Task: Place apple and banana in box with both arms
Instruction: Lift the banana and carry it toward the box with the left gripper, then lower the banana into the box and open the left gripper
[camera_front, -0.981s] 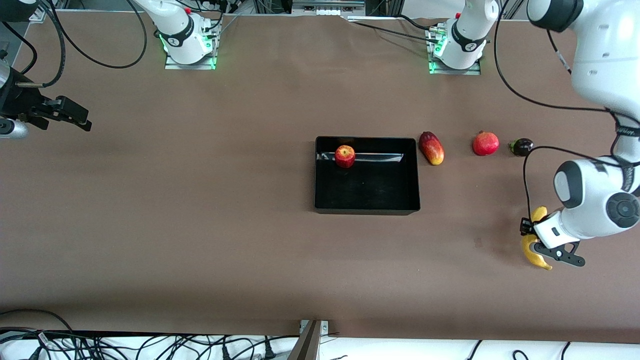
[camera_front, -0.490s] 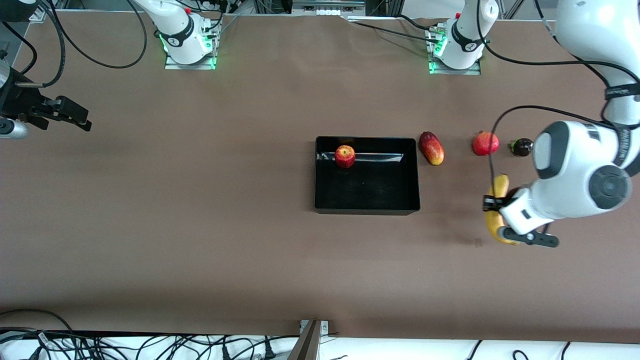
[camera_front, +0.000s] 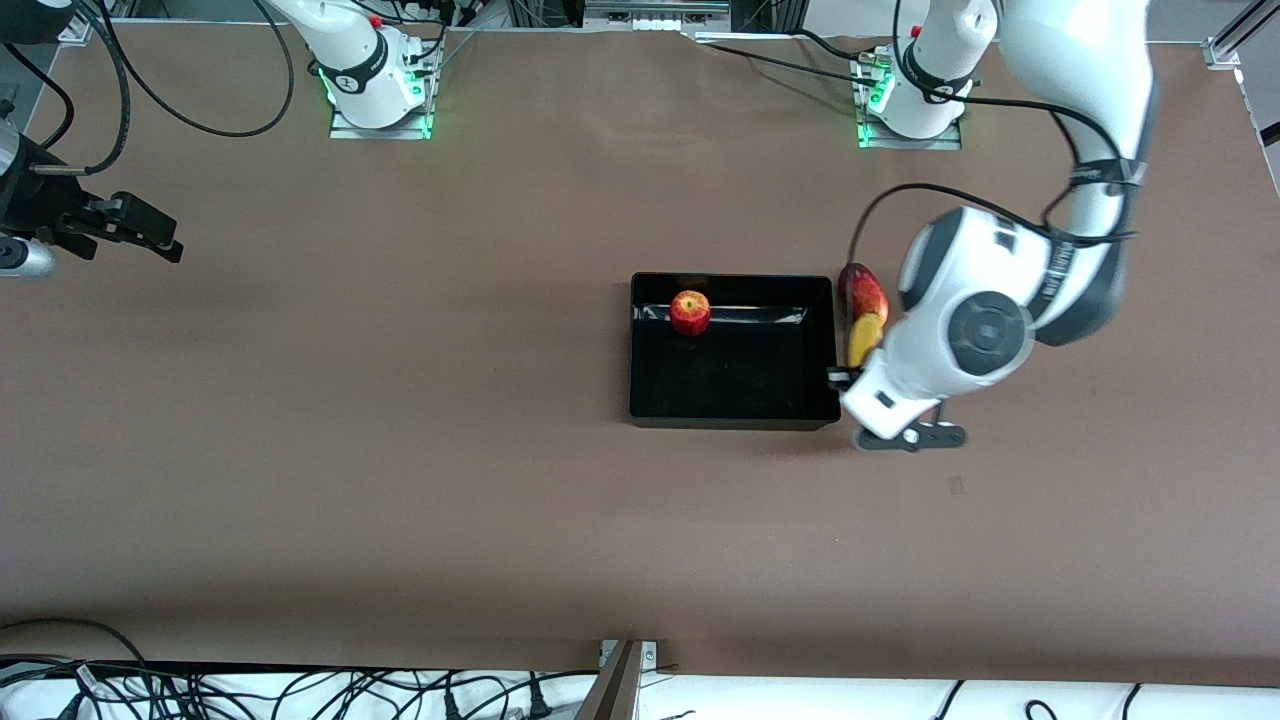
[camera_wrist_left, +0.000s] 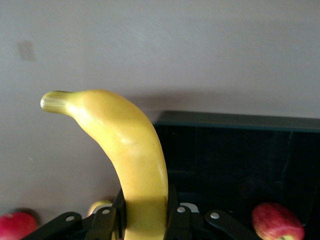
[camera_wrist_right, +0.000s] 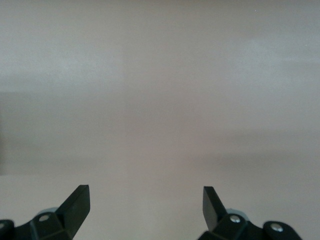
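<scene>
The black box (camera_front: 735, 424) sits mid-table. The apple (camera_front: 690, 312) lies in it against the wall toward the robots' bases; it also shows in the left wrist view (camera_wrist_left: 277, 222). My left gripper (camera_front: 850, 383) is shut on the yellow banana (camera_front: 864, 340) and holds it in the air just outside the box's wall toward the left arm's end. In the left wrist view the banana (camera_wrist_left: 125, 150) sticks out from between the fingers (camera_wrist_left: 179, 215), beside the box's rim (camera_wrist_left: 235, 121). My right gripper (camera_front: 150, 238) is open and empty over the right arm's end of the table; the right arm waits.
An elongated red-and-yellow fruit (camera_front: 866, 288) lies on the table beside the box, toward the left arm's end, partly under the banana and arm. A plain red fruit (camera_wrist_left: 15, 225) shows in the left wrist view. The right wrist view shows bare table between its open fingers (camera_wrist_right: 77, 202).
My left arm has carried the banana from the left arm's end of the table to beside the box. The apple and the right arm have not moved.
</scene>
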